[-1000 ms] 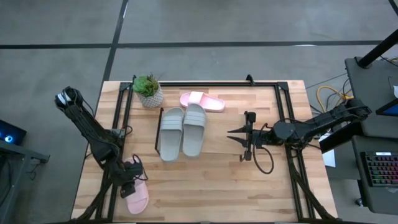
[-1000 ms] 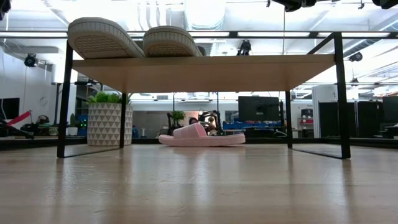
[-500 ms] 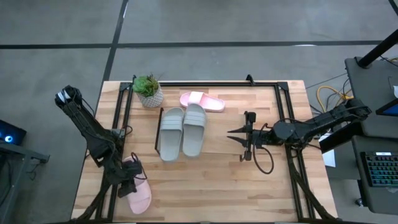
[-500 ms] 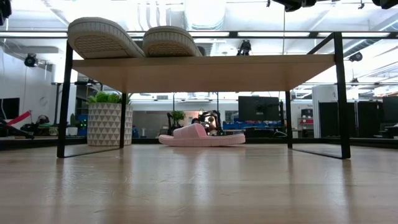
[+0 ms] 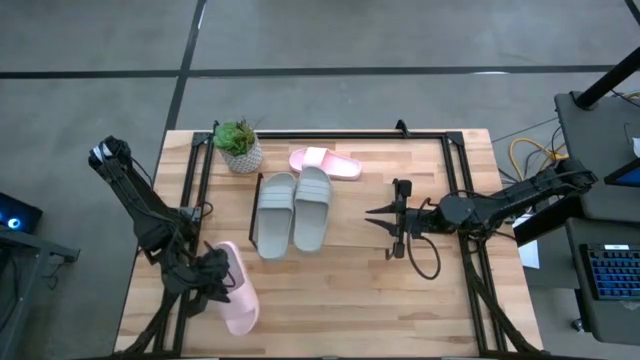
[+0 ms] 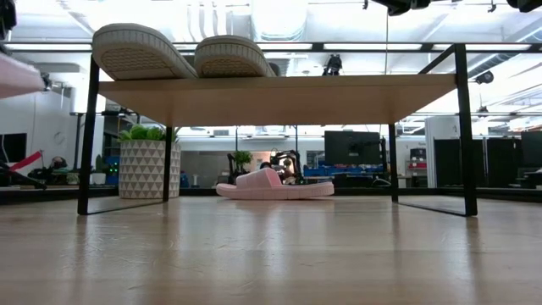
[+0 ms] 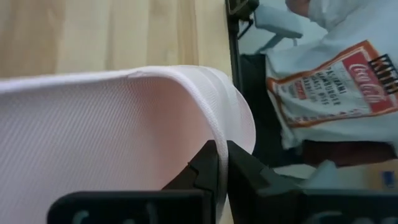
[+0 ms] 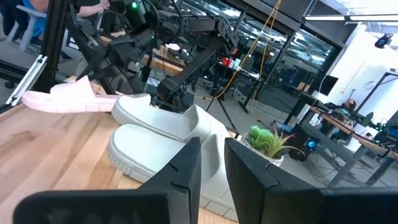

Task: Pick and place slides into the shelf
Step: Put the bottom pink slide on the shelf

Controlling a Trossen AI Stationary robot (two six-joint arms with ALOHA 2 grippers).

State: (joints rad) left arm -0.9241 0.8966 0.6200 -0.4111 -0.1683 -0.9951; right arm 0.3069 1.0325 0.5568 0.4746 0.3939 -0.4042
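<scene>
Left end effector (image 5: 213, 278) is near the front-left corner of the worktop (image 5: 340, 300), fingers (image 7: 211, 163) pressed together on the thin edge of a pale pink slide (image 5: 236, 297). In the left wrist view we see its fine-ribbed pink surface curving over to a rounded whiter rim, right where the fingers pinch. From the low view it's off the worktop: only a pink sliver shows at upper left, above the level of the shelf (image 6: 279, 93) board.

Two grey slides (image 5: 293, 212) sit side by side on the left half of the shelf, soles down, wide straps up. In the low view we see their ridged pale soles overhanging the light wooden board. Right half of the board is bare.

Second pink slide (image 5: 325, 162) lies flat on the worktop behind the shelf, just right of the potted plant (image 5: 239, 145); one wide strap, soft matte look.

Right end effector (image 5: 388, 225) hovers over the right end of the shelf, well apart from the slides, fingers (image 8: 183, 174) slightly spread and holding nothing.
</scene>
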